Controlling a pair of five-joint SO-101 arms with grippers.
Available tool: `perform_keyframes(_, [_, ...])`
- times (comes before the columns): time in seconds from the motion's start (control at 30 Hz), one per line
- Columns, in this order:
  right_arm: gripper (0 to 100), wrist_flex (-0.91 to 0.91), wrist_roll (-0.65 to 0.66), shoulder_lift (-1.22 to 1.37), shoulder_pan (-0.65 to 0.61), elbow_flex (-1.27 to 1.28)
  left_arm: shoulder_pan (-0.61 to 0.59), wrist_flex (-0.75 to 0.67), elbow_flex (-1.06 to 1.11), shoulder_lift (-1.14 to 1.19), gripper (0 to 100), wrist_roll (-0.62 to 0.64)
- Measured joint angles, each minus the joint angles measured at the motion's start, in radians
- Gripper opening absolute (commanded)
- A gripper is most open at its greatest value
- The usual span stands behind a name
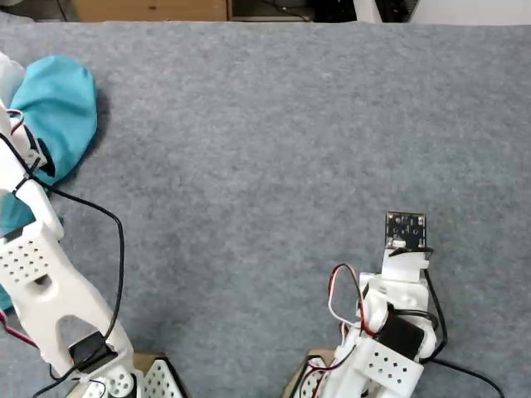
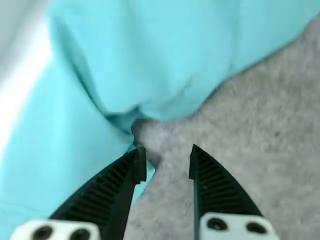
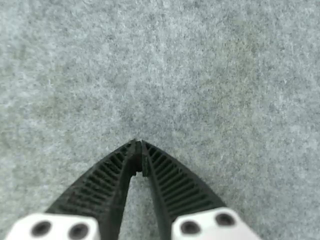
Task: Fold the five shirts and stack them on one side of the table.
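Observation:
A turquoise shirt (image 1: 56, 112) lies bunched at the table's far left edge, partly under my left arm (image 1: 33, 249). In the left wrist view the same shirt (image 2: 150, 60) spreads just ahead of my left gripper (image 2: 166, 155), which is open. One of its fingertips (image 2: 137, 160) sits at the cloth's edge and the other rests over bare felt. My right gripper (image 3: 138, 145) is shut with nothing in it, low over the grey felt. The right arm (image 1: 390, 332) sits folded near the front edge.
Grey felt (image 1: 274, 141) covers the whole table. A pale cloth (image 1: 7, 73) peeks out at the far left edge beside the turquoise shirt. A dark wire (image 1: 91, 211) loops off the left arm onto the felt.

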Motion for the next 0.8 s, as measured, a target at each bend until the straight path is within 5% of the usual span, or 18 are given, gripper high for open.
perform_keyframes(0.23, [0.5,0.0,0.0,0.0,0.0,0.0,-0.035,0.0,-0.109,0.106,15,0.068])
perform_keyframes(0.37, [0.5,0.0,0.0,0.0,0.0,0.0,-0.075,0.0,-0.183,0.166,1,0.095])
perform_keyframes(0.8, [0.5,0.0,0.0,0.0,0.0,0.0,-0.164,0.012,-0.347,0.172,2,0.104])
